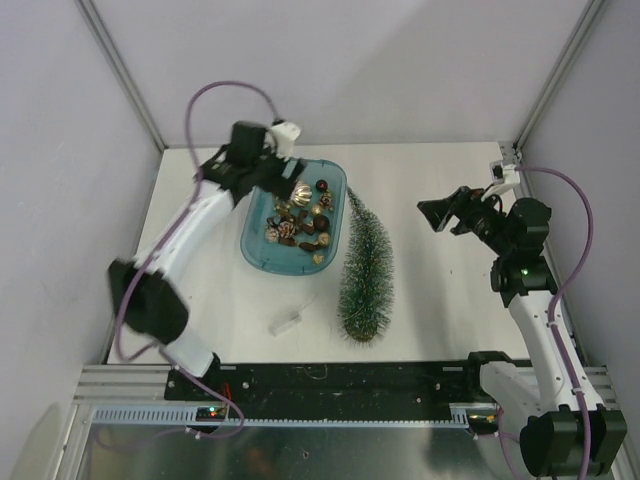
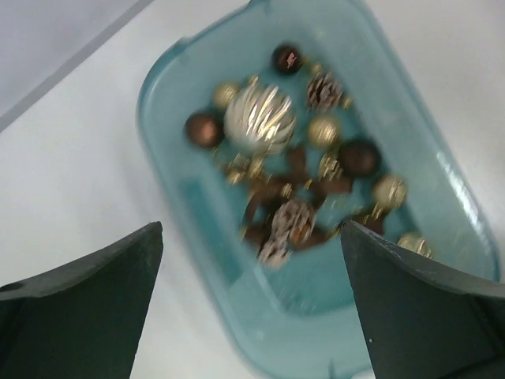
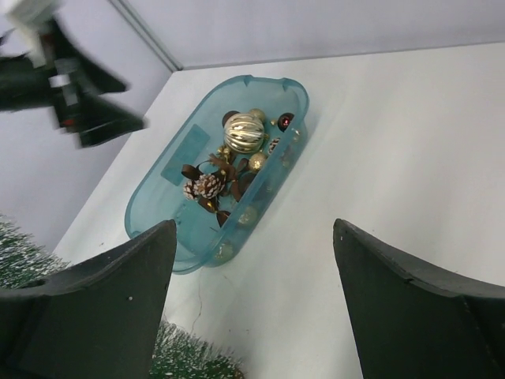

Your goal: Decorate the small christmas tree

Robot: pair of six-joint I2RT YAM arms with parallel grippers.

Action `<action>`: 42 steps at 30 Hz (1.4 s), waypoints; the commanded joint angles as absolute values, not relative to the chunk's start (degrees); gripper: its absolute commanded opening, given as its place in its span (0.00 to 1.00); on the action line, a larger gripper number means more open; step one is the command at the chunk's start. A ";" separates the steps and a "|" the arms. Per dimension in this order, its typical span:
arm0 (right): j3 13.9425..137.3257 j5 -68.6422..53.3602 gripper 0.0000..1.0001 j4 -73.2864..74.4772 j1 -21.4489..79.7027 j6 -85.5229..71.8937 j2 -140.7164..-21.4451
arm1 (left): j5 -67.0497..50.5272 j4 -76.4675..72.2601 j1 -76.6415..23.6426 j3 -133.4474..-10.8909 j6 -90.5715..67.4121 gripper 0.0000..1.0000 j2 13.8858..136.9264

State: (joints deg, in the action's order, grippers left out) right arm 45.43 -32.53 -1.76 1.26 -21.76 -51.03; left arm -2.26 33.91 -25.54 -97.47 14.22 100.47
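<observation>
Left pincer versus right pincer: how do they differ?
The left pincer hangs over the teal tray, near its far end; the right pincer over bare table, right of the small christmas tree. The left pincer aims steeply down; the right pincer more level, toward the tray. Both are open, empty.

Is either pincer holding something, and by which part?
Nothing is held: both the left pincer, above the tray, and the right pincer are open and empty.

Table: teal tray, tree (lying flat)
</observation>
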 commanded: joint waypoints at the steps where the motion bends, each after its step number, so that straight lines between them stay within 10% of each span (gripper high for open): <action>1: 45.50 -28.92 0.85 1.08 1.33 -20.46 -49.93 | -6.25 33.04 -24.61 -81.88 21.71 0.99 78.72; 15: 45.93 -26.37 0.86 4.15 0.59 -20.58 -47.69 | -20.68 49.21 -39.21 -54.25 38.89 1.00 39.44; 23: 48.26 -26.17 0.86 6.49 0.53 -20.25 -46.55 | -18.59 47.44 -60.30 -43.61 42.49 1.00 41.06; 42: 48.42 -28.21 0.84 4.77 -0.23 -21.28 -44.67 | -11.93 23.21 -69.43 -27.96 45.96 0.93 53.70</action>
